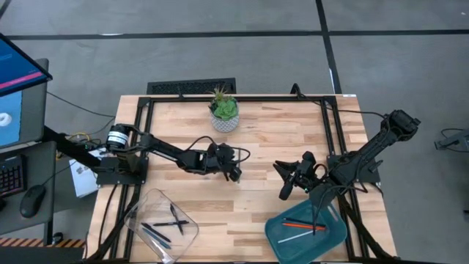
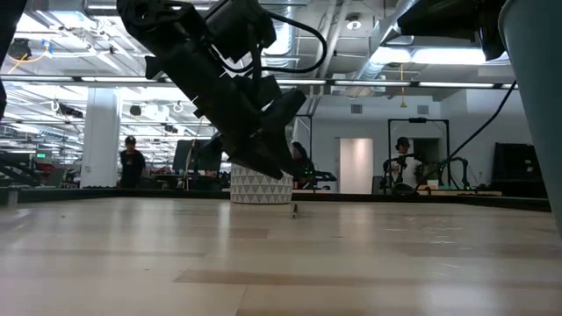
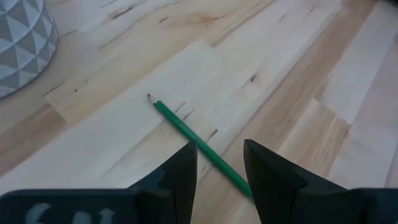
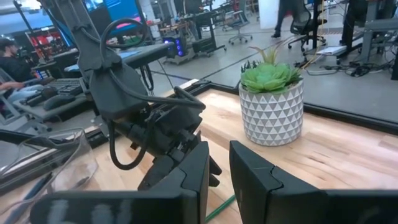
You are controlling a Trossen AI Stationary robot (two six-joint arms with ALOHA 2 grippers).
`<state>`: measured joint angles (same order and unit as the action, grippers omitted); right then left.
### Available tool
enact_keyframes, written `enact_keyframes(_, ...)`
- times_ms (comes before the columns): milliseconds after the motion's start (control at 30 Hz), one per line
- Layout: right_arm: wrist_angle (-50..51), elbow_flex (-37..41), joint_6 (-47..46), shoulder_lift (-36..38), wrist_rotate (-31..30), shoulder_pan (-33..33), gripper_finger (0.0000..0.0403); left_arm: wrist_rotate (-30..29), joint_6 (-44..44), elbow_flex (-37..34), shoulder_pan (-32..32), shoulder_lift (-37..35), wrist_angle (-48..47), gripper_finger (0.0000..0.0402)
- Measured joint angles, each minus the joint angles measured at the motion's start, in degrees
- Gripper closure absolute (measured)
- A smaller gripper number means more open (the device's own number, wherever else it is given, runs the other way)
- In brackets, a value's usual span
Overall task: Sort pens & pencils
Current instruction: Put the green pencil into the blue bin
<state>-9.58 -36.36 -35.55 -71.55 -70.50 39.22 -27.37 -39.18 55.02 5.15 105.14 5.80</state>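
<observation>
Near the surface (image 1: 293, 132) centre, our left gripper (image 3: 221, 163) hangs with fingers spread astride a green pencil (image 3: 199, 148) lying flat, at six o'clock from the plant pot (image 1: 224, 117). Next we should lower and pinch it. Our right gripper (image 4: 217, 165) waits at three o'clock, fingers nearly together, holding nothing. The pencil's rear end is hidden.
</observation>
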Motion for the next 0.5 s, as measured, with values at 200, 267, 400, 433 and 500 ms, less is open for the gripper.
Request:
enact_keyframes(200, -0.18, 0.00, -0.46, 0.00, 0.00, 0.00, 0.0316, -0.50, -2.24, 0.00, 0.02, 0.00, -0.78, 0.0280)
enact_keyframes(267, -0.28, 0.00, -0.46, 0.00, 0.00, 0.00, 0.0316, -1.30, -2.74, 0.00, 0.02, 0.00, -1.44, 0.0280)
enact_keyframes(400, -0.36, 0.00, -0.49, 0.00, 0.00, 0.00, 0.0316, -1.93, -4.80, 0.00, 0.00, 0.00, -3.82, 0.0280)
enact_keyframes(433, -0.36, 0.00, -0.48, 0.00, 0.00, 0.00, 0.0316, -1.91, -4.85, 0.00, 0.00, 0.00, -4.23, 0.0280)
enact_keyframes(500, -0.36, 0.00, -0.49, 0.00, 0.00, 0.00, 0.0316, -1.61, -4.41, 0.00, 0.01, 0.00, -4.42, 0.0280)
